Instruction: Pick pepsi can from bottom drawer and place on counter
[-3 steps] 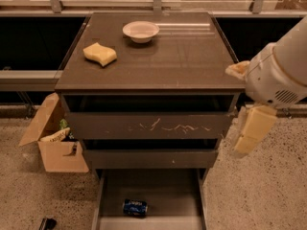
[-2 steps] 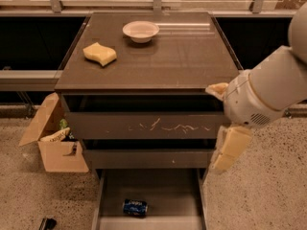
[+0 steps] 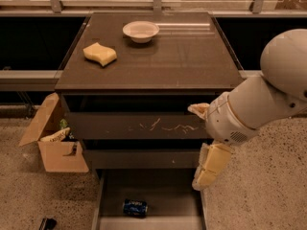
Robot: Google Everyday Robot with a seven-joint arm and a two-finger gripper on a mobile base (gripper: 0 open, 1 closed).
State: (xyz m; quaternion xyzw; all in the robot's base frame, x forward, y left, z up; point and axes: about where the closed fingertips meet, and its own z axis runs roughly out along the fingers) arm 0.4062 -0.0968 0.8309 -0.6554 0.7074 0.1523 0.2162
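Note:
The pepsi can point(image 3: 135, 208) lies on its side on the floor of the open bottom drawer point(image 3: 165, 195), near its front left. My gripper point(image 3: 199, 146) hangs at the cabinet's right front, beside the scratched-front drawer and above the bottom drawer's right wall. It is open and empty, with one cream finger point(image 3: 211, 166) pointing down. It is up and to the right of the can, well apart from it. The counter point(image 3: 163, 61) is the dark brown top of the cabinet.
A yellow sponge point(image 3: 100, 54) and a white bowl point(image 3: 140, 30) sit on the counter's back left. The scratched-front drawer point(image 3: 139, 126) is slightly pulled out. An open cardboard box point(image 3: 56, 147) stands on the floor left of the cabinet. A small dark object point(image 3: 47, 223) lies on the floor.
My arm has moved left and down, bringing the gripper from the cabinet's right side to its right front, lower toward the bottom drawer. The can has not moved.

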